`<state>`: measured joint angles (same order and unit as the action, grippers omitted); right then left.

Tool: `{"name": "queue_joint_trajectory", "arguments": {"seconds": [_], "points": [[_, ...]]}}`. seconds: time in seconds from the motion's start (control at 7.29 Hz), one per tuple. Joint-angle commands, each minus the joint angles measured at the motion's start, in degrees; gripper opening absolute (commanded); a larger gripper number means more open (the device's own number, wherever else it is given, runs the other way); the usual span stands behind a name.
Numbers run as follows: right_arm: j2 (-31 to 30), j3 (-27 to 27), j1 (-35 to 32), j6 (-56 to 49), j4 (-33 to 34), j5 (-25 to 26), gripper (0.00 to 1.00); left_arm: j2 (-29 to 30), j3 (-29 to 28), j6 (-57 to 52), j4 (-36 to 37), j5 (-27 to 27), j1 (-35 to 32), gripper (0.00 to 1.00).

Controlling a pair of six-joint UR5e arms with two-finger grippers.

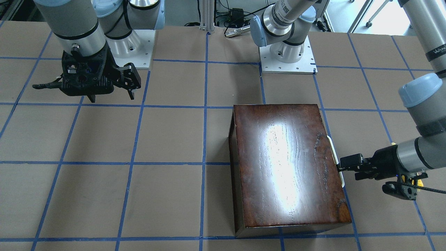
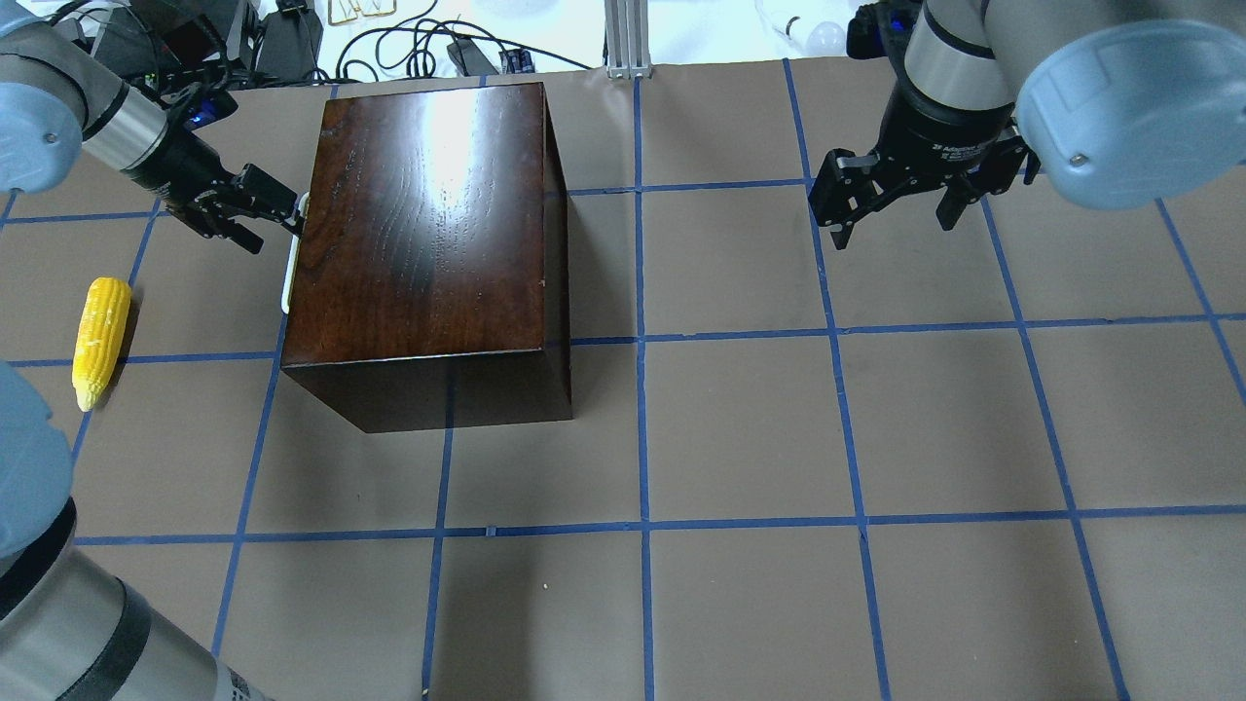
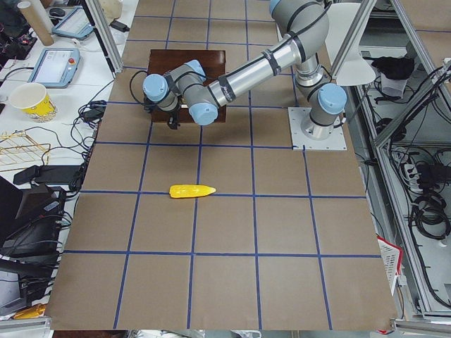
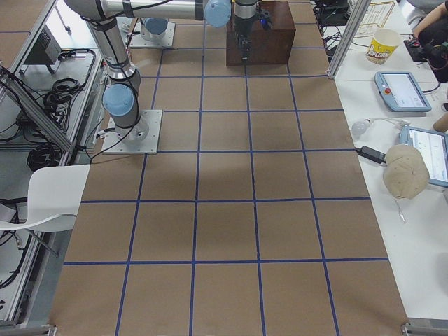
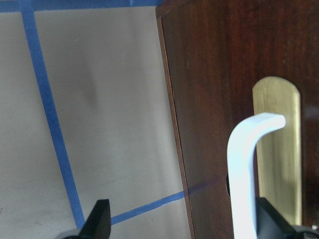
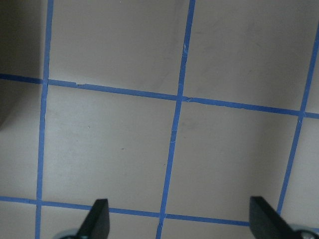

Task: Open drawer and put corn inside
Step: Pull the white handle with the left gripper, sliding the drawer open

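The bench (image 2: 740, 428) carries the dark wooden box (image 2: 428, 224). Its drawer (image 5: 214, 74) sits shut and flush, with the front turned toward my left arm so I can reach it sideways. My right claw (image 2: 888, 212) hangs spread over bare bench, well apart from the box and out of the way. My left claw (image 2: 268, 219) is spread too, level with the drawer front. The white handle (image 5: 244, 169) sits inside its span, close by one finger, so I judge hooking it is the step in hand. The corn (image 2: 100, 336) lies on the bench, apart from the box on its drawer side and near my left arm, handy once the drawer is open.

Glossy dark wood box (image 2: 428, 224), matt brown paper-like table (image 2: 740, 428), white plastic-looking handle (image 5: 244, 174).
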<state>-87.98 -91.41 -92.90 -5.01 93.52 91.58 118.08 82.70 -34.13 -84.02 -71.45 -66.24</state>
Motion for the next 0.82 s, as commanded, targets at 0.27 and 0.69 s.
{"name": "queue_joint_trajectory", "arguments": {"seconds": [0.27,0.69], "points": [[0.0,0.0,0.0,0.0,0.0,0.0,1.00,0.4,-0.1,-0.3,2.1,-0.2,0.1,1.00],[0.0,0.0,0.0,0.0,0.0,0.0,1.00,1.2,-0.5,-1.5,3.5,-0.8,0.4,1.00]]}}
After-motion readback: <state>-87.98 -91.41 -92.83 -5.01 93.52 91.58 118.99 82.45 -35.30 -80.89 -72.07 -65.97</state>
